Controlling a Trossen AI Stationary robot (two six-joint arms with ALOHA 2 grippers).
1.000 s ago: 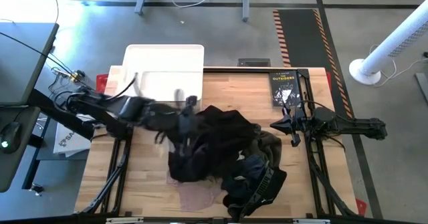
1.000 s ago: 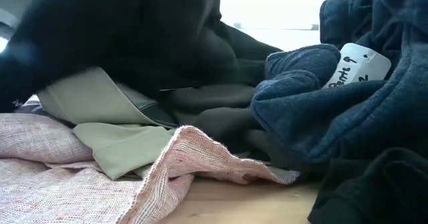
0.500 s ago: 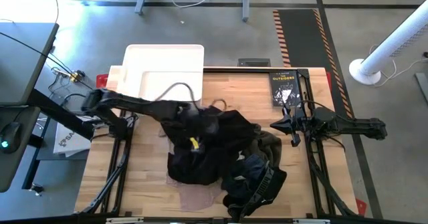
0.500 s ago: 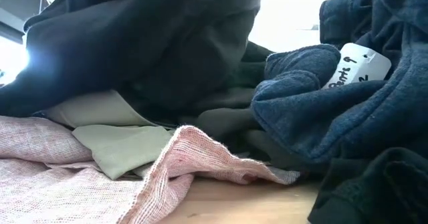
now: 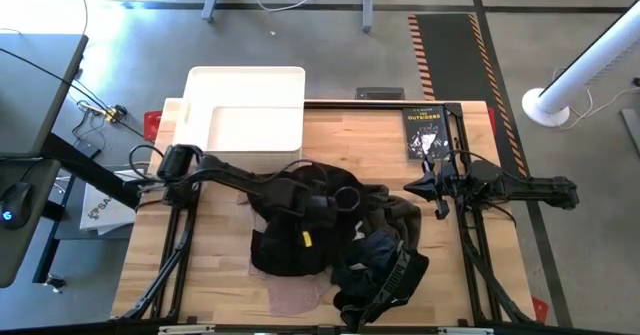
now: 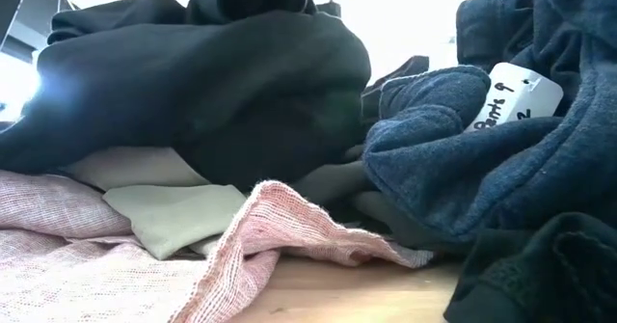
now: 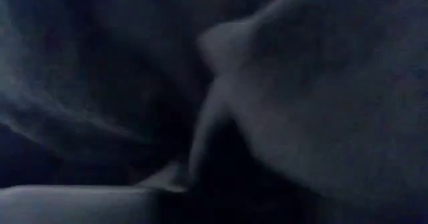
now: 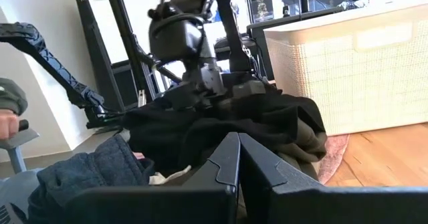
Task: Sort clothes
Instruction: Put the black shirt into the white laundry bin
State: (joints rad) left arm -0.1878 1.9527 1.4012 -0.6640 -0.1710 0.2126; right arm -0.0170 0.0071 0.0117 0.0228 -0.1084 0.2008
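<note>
left claw (image 5: 318, 203) lowered onto clothes (image 5: 300, 230)

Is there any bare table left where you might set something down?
Bare wood shows along the wooden table's left side beside the heap of dark clothes, and between the white bin and black paperback book. The middle is crowded.

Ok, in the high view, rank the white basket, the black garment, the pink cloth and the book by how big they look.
1. Black garment, the widest spread, though part is bunched.
2. White basket, close behind it.
3. Pink cloth: mostly buried under the pile, so only its showing part counts.
4. Black book, about like that patch; I can't rank those two.
</note>
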